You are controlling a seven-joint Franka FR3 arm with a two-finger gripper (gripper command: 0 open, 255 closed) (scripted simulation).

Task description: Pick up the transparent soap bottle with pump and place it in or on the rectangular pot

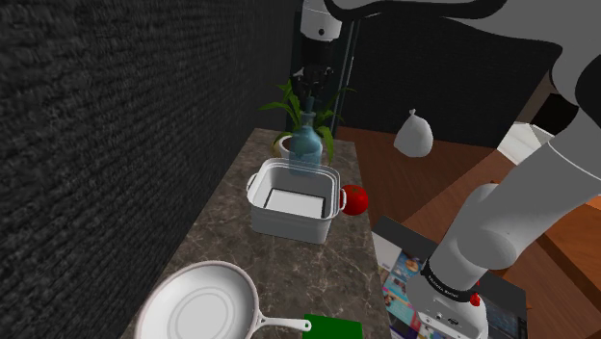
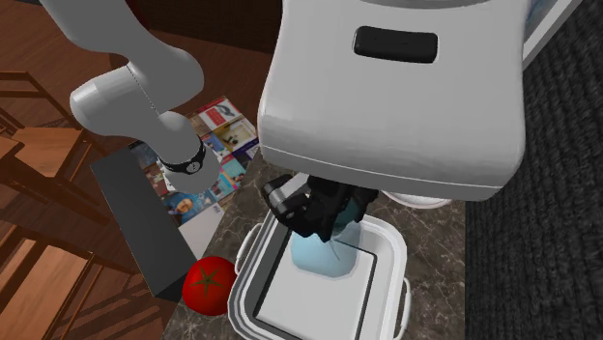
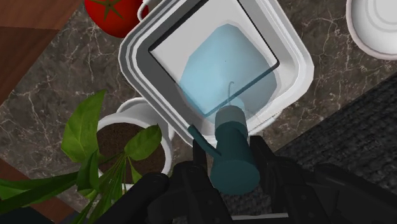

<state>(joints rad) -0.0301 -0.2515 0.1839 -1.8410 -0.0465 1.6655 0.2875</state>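
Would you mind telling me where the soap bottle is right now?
In the shoulder view, the bottle hangs in the gripper over the pot's far edge, just in front of the plant.

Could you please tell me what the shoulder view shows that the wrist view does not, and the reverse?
The shoulder view adds the green board, a white sack-shaped thing and the arm. The wrist view adds the soil around the plant's stem. Both share the blue soap bottle clasped by the hand, the white rectangular pot, the tomato and the plant.
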